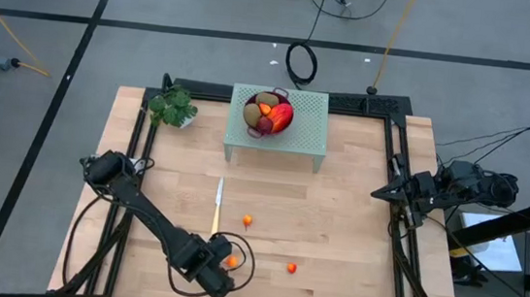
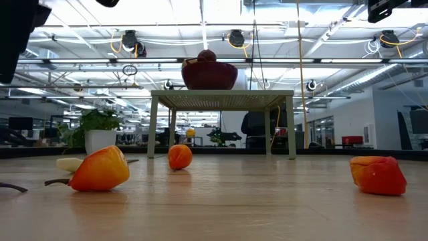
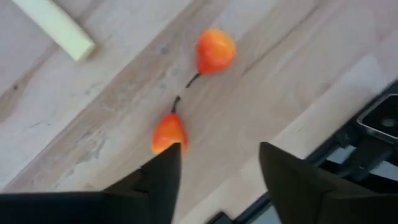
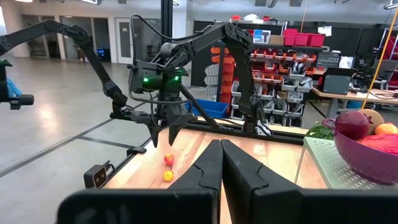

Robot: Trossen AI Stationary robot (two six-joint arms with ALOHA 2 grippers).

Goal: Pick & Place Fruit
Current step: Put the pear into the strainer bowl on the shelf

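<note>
Four tiny orange-red fruits lie on the wooden table: two [image 1: 232, 261] right by my left gripper, one [image 1: 247, 221] near the knife, one [image 1: 291, 266] further right. My left gripper [image 3: 217, 168] points down over the table's near left part, open, with nothing between its fingers. The nearest fruit [image 3: 168, 132] shows just beside one fingertip [image 3: 166, 163], outside the gap; another [image 3: 216, 50] lies beyond it. A dark bowl [image 1: 268, 115] with larger fruit stands on a green stand [image 1: 300, 137]. My right gripper [image 4: 221, 163] waits shut at the table's right edge.
A slim yellow-handled knife [image 1: 217, 207] lies mid-table, its pale handle end [image 3: 56, 28] close to my left gripper. A green plant [image 1: 172, 107] stands at the far left corner. Black frame rails [image 1: 400, 181] run along the table's edges.
</note>
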